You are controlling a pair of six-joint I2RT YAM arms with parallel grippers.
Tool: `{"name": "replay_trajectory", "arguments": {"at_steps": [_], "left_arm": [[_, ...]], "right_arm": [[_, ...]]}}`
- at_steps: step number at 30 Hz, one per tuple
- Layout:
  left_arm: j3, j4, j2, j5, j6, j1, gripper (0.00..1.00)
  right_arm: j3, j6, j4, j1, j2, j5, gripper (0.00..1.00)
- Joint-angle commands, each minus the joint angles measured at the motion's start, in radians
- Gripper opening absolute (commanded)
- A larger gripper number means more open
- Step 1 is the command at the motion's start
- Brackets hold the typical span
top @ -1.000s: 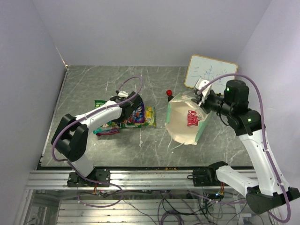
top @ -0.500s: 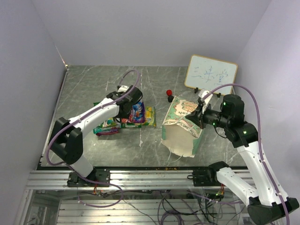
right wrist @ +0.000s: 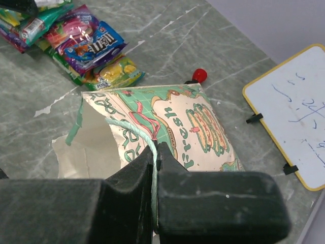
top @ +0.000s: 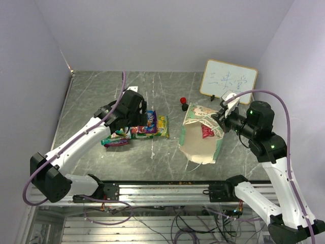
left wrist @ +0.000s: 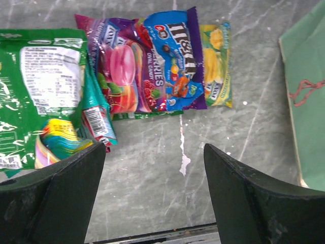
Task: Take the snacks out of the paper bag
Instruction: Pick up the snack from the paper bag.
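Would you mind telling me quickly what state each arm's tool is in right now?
Left tool: open, holding nothing, over the snacks.
Right tool: closed on the paper bag by its string handle.

My right gripper pinches the string handle of the paper bag; my left gripper hangs over the snacks on the bench.

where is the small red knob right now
In the top view the red knob stands just beyond the paper bag's far corner, between the snacks and the whiteboard.
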Motion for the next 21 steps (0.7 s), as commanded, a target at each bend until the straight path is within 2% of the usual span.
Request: {"name": "replay_trajectory", "arguments": {"at_steps": [1, 4, 5, 6, 7, 8, 9, 12, 14, 18, 21], "left_arm": [[-0.041, 0.081, -0.04, 0.082, -0.008, -0.006, 0.88], [-0.073, 0.097, -0.066, 0.091, -0.005, -0.007, 0.88], [-0.084, 0.103, -0.073, 0.094, -0.006, -0.006, 0.88], [-0.093, 0.107, -0.077, 0.098, -0.007, -0.006, 0.89], [-0.101, 0.111, -0.078, 0.103, -0.007, -0.006, 0.89], [-0.105, 0.116, -0.078, 0.109, -0.008, -0.006, 0.89], [-0.104, 0.119, -0.078, 0.116, -0.006, -0.007, 0.88], [-0.095, 0.147, -0.087, 0.154, 0.01, -0.008, 0.89], [-0.098, 0.183, -0.102, 0.187, 0.025, -0.008, 0.89], [-0.133, 0.289, -0.152, 0.257, 0.06, -0.041, 0.85], [-0.187, 0.394, -0.209, 0.259, 0.085, -0.127, 0.79]], "right_arm": [[0.005, -0.03, -0.072, -0.004, 0.026, -0.05, 0.0], [-0.05, 0.117, -0.087, -0.003, 0.04, -0.299, 0.0], [-0.102, 0.186, -0.021, 0.013, 0.032, -0.416, 0.0], [-0.153, 0.336, 0.098, 0.038, 0.012, -0.478, 0.0], [-0.217, 0.469, 0.216, 0.063, -0.009, -0.497, 0.0], [-0.252, 0.511, 0.272, 0.082, -0.02, -0.502, 0.0], [-0.254, 0.496, 0.27, 0.091, -0.024, -0.469, 0.0], [-0.175, 0.4, 0.185, 0.092, -0.004, -0.189, 0.0], [-0.122, 0.335, 0.157, 0.091, 0.025, -0.099, 0.0], [-0.065, 0.287, 0.14, 0.091, 0.096, -0.059, 0.0], [-0.042, 0.304, 0.15, 0.092, 0.119, -0.05, 0.0]]}}
